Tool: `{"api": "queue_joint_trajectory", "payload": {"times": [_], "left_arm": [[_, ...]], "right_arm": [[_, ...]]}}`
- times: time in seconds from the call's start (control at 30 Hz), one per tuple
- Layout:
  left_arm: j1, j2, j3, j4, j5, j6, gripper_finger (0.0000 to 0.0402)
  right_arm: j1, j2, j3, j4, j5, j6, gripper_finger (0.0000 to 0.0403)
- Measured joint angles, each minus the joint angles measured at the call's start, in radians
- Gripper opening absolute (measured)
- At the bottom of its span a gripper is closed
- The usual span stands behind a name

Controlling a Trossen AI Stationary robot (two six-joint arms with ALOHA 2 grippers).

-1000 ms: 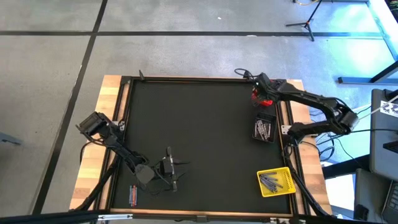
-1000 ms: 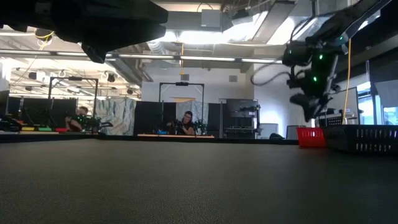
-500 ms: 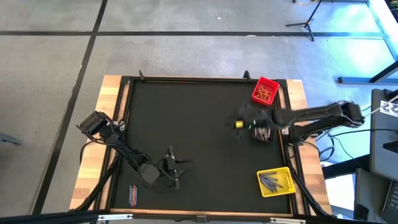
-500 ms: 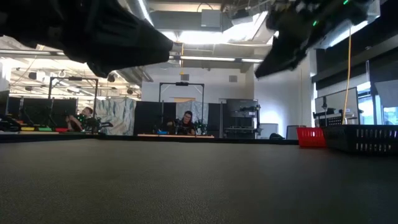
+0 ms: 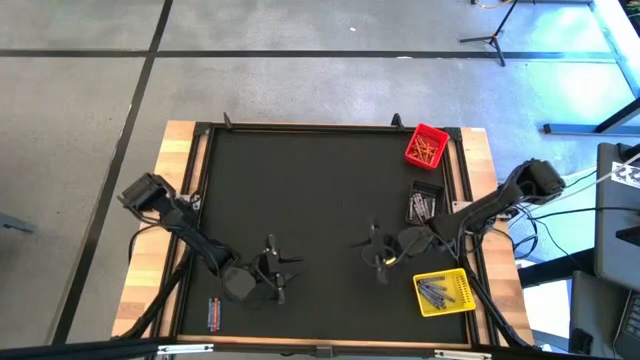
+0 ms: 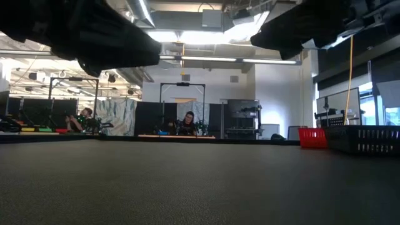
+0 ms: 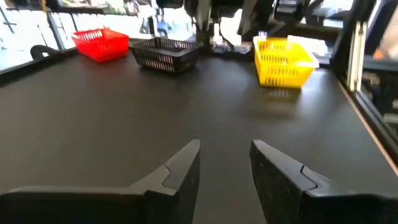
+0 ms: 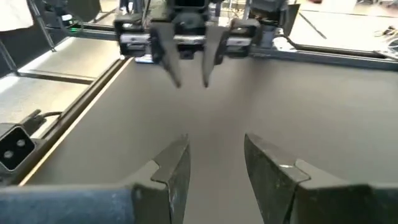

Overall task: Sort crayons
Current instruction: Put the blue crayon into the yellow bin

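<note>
Facing each other low over the black table [image 5: 320, 190], we see the left claw [image 5: 283, 272] and right claw [image 5: 370, 252], both parted and empty; crayons [image 5: 427, 150] fill the red bin [image 5: 441, 137].

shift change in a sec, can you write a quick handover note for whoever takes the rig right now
Left hand: open, empty, low over the mat's near-left part.
Right hand: open, empty, near the mat's middle, facing the left one.
Crayons: red-orange ones in the red bin at the far right corner; grey ones in the black bin and the yellow bin along the right edge; a few loose crayons on the mat near its near-left corner.
Done: most crayons lie in bins.
Left: the loose ones near the left arm, probably its job.
</note>
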Motion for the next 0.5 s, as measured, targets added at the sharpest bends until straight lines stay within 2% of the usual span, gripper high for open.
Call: {"api": "queue_joint_trajectory", "payload": {"times": [0.13, 0.23, 0.37, 0.5], "left_arm": [[0.000, -0.082, 0.009, -0.216, 0.051, -0.092, 0.0133], [0.000, -0.161, 0.071, -0.494, 0.130, -0.234, 0.0133], [0.000, -0.208, 0.189, -0.931, 0.281, -0.470, 0.0133], [-0.015, -0.214, 0.319, -1.222, 0.445, -0.799, 0.0132]], "right_arm": [[0.018, 0.058, 0.001, 0.033, -0.007, 0.008, 0.0147], [0.016, 0.085, 0.001, 0.031, 0.009, 0.027, 0.0147], [0.015, 0.097, 0.002, 0.030, 0.031, 0.023, 0.0147], [0.015, 0.097, 0.002, 0.039, 0.087, 0.001, 0.0147]]}}
